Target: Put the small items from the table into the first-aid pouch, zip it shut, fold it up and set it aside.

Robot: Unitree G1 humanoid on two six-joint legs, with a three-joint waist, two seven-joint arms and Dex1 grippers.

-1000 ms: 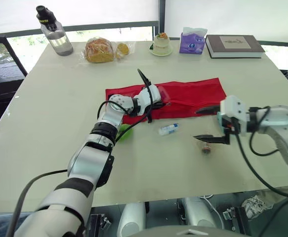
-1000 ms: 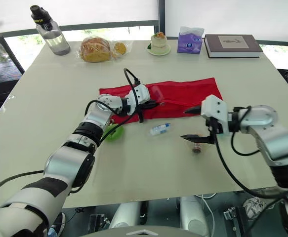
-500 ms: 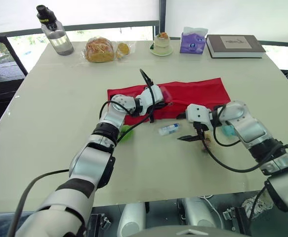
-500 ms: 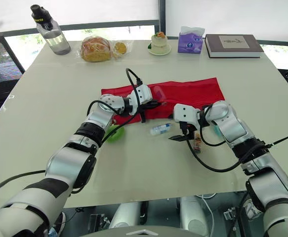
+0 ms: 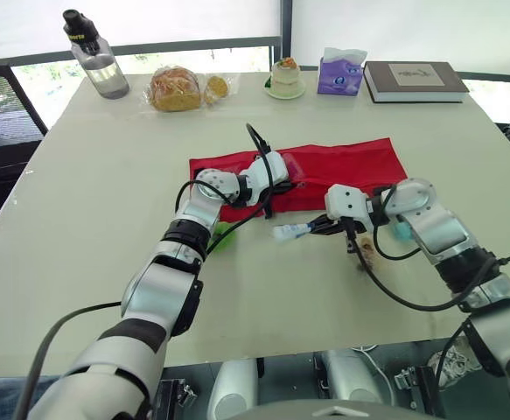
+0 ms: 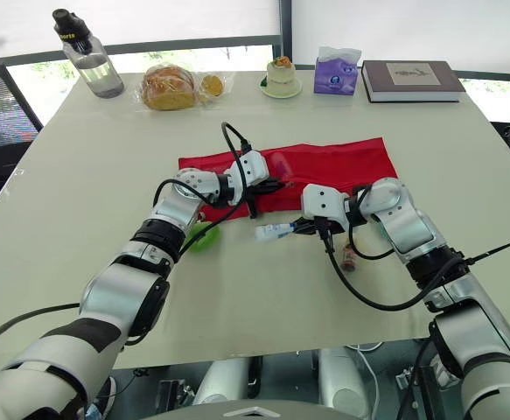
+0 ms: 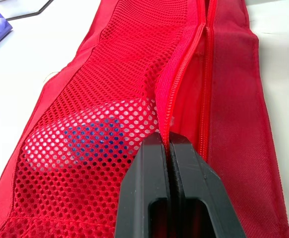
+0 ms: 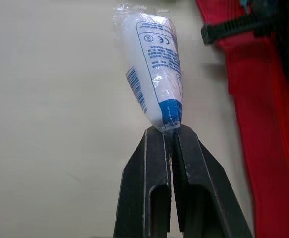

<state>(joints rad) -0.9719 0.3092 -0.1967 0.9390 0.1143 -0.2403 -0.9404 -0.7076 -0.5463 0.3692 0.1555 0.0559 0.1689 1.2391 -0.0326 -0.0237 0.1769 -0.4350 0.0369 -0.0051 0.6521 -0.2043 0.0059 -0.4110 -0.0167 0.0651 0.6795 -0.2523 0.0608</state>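
Your left gripper is clenched tight on the red first-aid pouch. It bites the edge where the mesh pocket meets the zipper. Past the fingers, the two sides of the zipper stand a little apart. Under the mesh you can see something white and blue. The pouch lies flat and long in the middle of the table.

Your right gripper is grasping the small white tube by its blue end. The two black fingers are pinched on it. From the gripper, the tube points to 9 o'clock. It is at 6 o'clock from the left gripper, just beside the near edge of the pouch. You cannot tell if the tube rests on the table or is lifted a bit.

A small green thing lies at 8 o'clock from the left gripper, partly under that arm. A little brown thing lies on the table at 5 o'clock from the right gripper, near it. A teal thing peeks out from behind the right arm, at 3 o'clock from the brown one.

Along the far edge, at 12 o'clock, stand a water bottle, a bag of bread, a little cake on a dish, a purple tissue pack and a book.
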